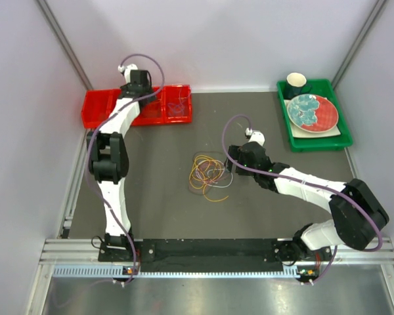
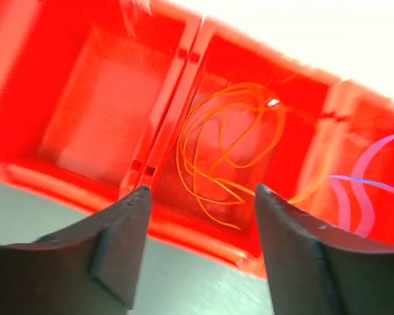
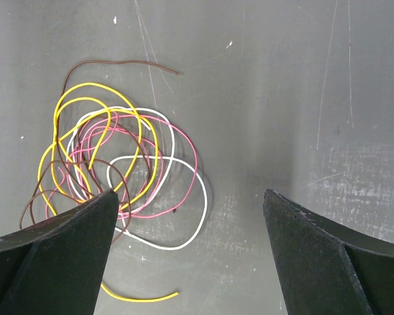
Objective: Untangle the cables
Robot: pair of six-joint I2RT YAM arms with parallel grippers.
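Starting at your left hand [image 2: 202, 193]: fingers spread, holding nothing, poised over the red tray [image 2: 177, 98]. Middle compartment below it: one orange cable [image 2: 223, 154], loosely coiled. Next compartment to the right: one purple cable [image 2: 361, 178]. Your right hand [image 3: 190, 197]: fingers spread, empty, above the desk [image 3: 295, 98]. On the desk by its left finger: a tangle [image 3: 118, 157] made up of a yellow cable [image 3: 92, 85], white cable [image 3: 205, 203], pink cable [image 3: 194, 157] and brown cable [image 3: 118, 62], all overlapping.
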